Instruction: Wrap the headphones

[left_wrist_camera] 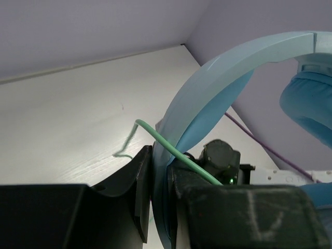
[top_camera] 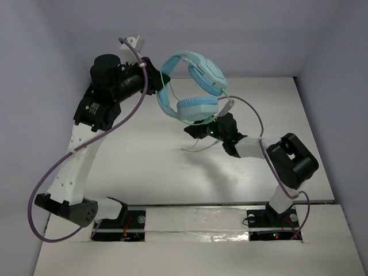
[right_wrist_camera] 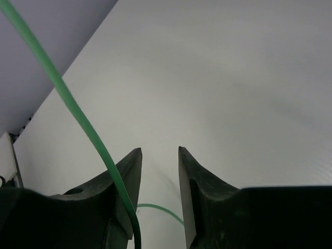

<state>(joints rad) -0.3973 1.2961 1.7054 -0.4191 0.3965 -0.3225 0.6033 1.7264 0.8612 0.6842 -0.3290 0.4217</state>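
With left gripper (left_wrist_camera: 158, 176) clamped on the headphones (top_camera: 192, 86) headband (left_wrist_camera: 218, 88) aloft, right gripper (right_wrist_camera: 160, 161) is nearer the cord (right_wrist_camera: 78, 114), fingers apart, cord crossing one finger outside the gap.

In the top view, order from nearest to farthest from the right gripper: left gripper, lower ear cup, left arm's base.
1. The lower ear cup, just above the right gripper.
2. The left gripper, upper left, clamping the headband.
3. The left arm's base, bottom left.
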